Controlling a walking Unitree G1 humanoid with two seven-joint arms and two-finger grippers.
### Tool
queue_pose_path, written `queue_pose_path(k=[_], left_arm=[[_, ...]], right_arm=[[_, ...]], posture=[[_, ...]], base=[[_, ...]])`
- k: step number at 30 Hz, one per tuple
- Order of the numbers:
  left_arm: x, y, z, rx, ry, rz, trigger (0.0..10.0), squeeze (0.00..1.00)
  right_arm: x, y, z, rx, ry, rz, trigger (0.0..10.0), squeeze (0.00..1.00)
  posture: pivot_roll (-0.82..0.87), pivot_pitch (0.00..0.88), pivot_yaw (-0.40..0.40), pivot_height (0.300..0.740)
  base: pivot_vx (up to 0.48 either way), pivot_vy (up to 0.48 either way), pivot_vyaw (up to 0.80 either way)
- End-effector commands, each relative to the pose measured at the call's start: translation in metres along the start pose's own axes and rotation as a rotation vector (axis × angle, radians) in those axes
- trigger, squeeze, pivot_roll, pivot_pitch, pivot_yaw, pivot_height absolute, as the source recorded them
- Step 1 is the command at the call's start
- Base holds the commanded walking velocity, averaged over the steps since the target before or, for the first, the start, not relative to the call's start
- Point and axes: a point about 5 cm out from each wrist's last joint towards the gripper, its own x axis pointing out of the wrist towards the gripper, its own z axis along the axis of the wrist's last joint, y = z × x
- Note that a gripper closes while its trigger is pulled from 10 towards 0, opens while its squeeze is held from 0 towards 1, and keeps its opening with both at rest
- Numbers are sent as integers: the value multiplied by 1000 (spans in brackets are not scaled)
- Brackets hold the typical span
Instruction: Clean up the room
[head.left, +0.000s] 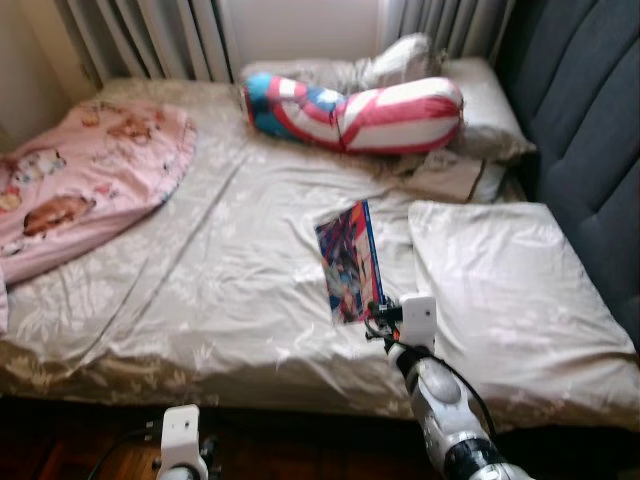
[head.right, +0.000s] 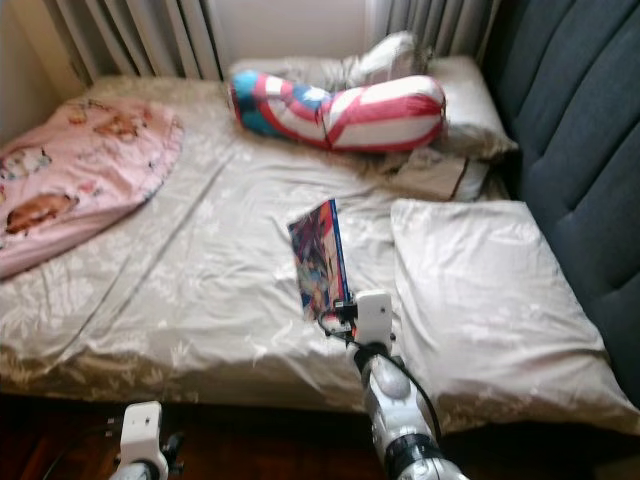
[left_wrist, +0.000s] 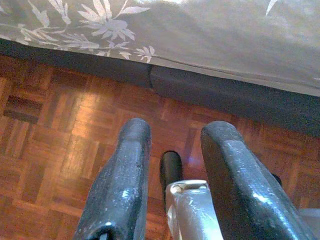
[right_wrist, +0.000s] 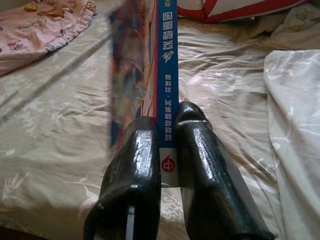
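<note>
- I read this as a home bedroom.
- Bed under a leaf-print sheet, two pillows at the padded grey headboard.
- Pink cartoon quilt and striped bolster on top.
- Curtains behind; parquet floor below the bed edge.

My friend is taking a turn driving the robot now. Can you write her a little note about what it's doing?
Right claw: shut on the book, pinching its blue spine and holding it over the bed, beside the grey pillow.
Left claw: open, holding nothing, low over the wood floor by the bed's edge.
Also on the bed: pink blanket at the far left, striped bolster at the head.
Done: book is gripped.
Left: put the book away somewhere; no shelf in view. Then probably tidy the bedding.
</note>
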Motion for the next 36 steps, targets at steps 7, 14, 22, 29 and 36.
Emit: queue_pose_path(k=[7, 14, 22, 29, 36], left_arm=[[-1, 2, -6, -8, 34, 4, 10000, 0], [-1, 1, -7, -9, 32, 0, 10000, 0], [-2, -2, -8, -8, 30, -3, 10000, 0], [-2, 2, -8, -13, 39, -1, 10000, 0], [-2, 4, -10, -13, 50, 2, 10000, 0]], right_arm=[[3, 0, 9, -1, -38, 0, 10000, 0], [3, 0, 8, 5, -37, -2, 10000, 0], [3, 0, 8, 6, -36, -2, 10000, 0], [3, 0, 7, 4, -31, 3, 10000, 0], [3, 1, 7, -2, -30, 10, 10000, 0]], posture=[[-30, 66, -37, 740], [-31, 64, -36, 740], [-31, 60, -37, 740], [-29, 60, -38, 740], [-30, 63, -38, 740]], base=[[0, 0, 0], [0, 0, 0], [0, 0, 0], [222, 0, 0], [275, 0, 0]])
